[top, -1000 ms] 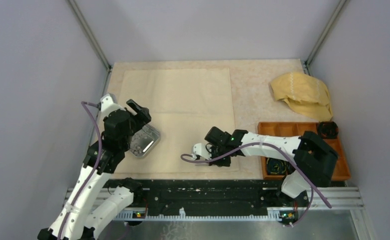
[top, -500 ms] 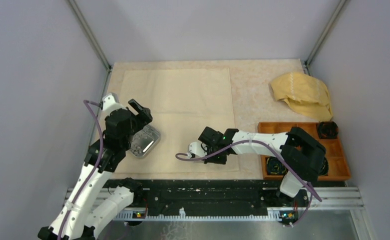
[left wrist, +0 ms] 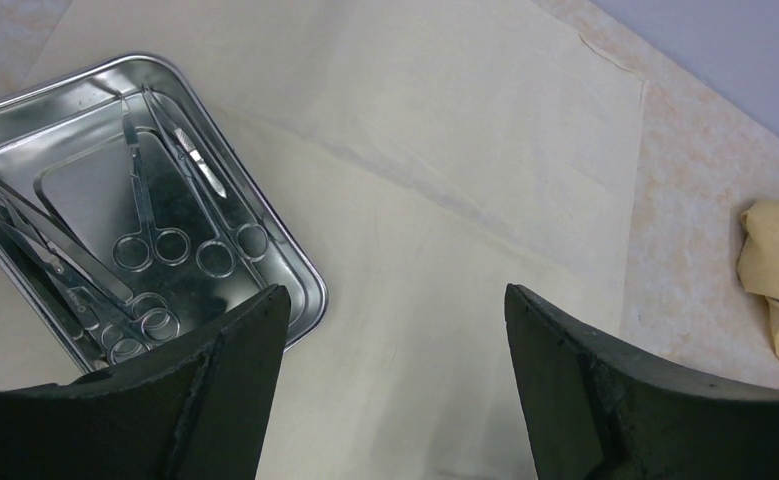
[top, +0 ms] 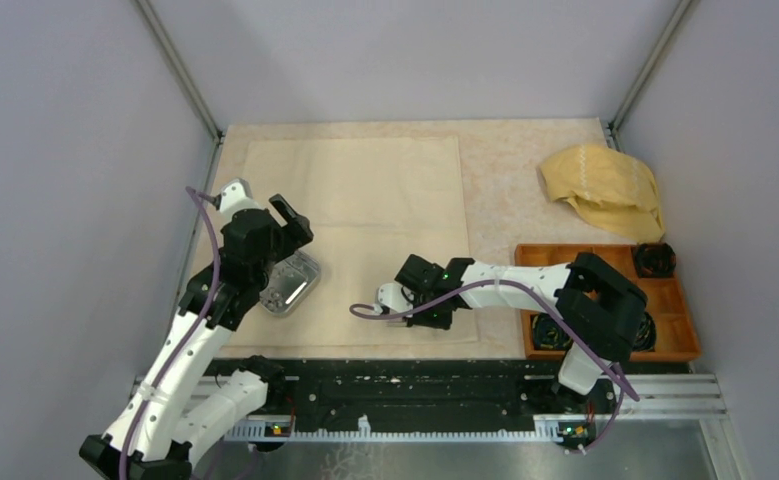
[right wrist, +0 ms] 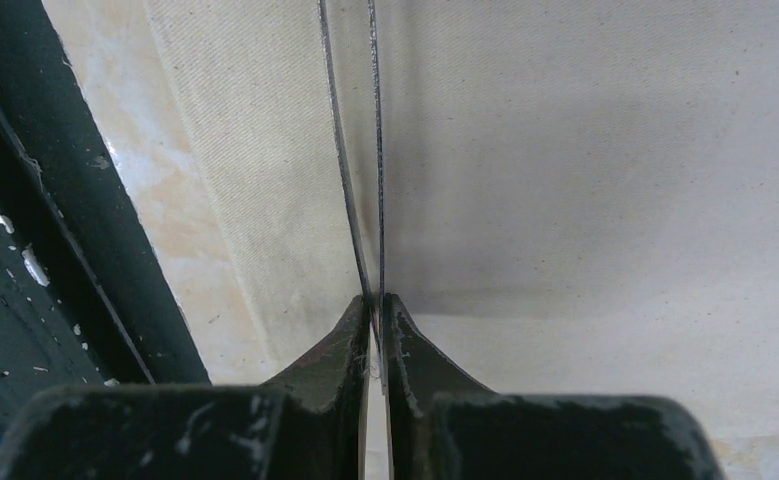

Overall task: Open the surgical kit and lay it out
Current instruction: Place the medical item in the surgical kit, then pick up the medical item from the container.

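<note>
The pale cream cloth sheet (top: 365,200) lies spread flat on the table. The steel tray (top: 290,283) sits on its left edge and holds several scissors (left wrist: 145,215) and slim steel tools. My left gripper (top: 290,225) is open and empty, hovering over the cloth (left wrist: 465,180) just beyond the tray's far edge; it also shows in the left wrist view (left wrist: 390,330). My right gripper (top: 390,300) is low over the cloth's near edge. In the right wrist view it (right wrist: 377,305) is shut on thin steel tweezers (right wrist: 350,150), whose two blades stick out ahead over the cloth (right wrist: 565,150).
A mustard-yellow cloth (top: 605,188) lies bunched at the far right, also seen in the left wrist view (left wrist: 775,270). An orange compartment box (top: 605,260) with black coils sits at the right, under my right arm. The black base rail (top: 415,380) runs along the near edge.
My left gripper has shifted a little right and away over the tray's far side. My right gripper moved slightly left with the tweezers, then held still.
</note>
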You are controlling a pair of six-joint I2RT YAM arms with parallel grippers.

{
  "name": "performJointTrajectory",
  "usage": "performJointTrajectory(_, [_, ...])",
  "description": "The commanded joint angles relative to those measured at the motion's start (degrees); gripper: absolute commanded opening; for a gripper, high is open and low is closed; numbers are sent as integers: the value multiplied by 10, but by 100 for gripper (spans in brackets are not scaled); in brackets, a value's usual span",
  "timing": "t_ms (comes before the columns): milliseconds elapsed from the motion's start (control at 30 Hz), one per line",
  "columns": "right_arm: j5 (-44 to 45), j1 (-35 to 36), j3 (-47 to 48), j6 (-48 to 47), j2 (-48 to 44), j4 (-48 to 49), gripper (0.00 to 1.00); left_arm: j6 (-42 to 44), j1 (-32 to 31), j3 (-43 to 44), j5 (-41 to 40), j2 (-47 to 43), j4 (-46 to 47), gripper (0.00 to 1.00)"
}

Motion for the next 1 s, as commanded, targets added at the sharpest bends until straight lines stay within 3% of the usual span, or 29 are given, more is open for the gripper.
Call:
performJointTrajectory(0, [-1,9,7,7,-1,19,8,15,0,21,10,8,24,85])
performJointTrajectory(367, [19,14,23,26,-57,-7,37,23,0,12,10,17,23,86])
performJointTrajectory(467, [57,13,15,60,-108,1,51,23,0,-3,0,18,13,89])
performJointTrajectory(600, [65,-26,-15,142,-182,59,61,-41,13,-22,-44,26,-70,98])
performJointTrajectory(667, [49,-61,-36,192,-217,96,63,-69,54,-27,-38,41,-121,98])
performJointTrajectory(800, [26,-95,-55,228,-241,126,64,-40,179,-32,70,114,-146,96])
performJointTrajectory(967, [38,-97,-43,212,-225,111,65,-13,238,-3,109,240,-151,91])
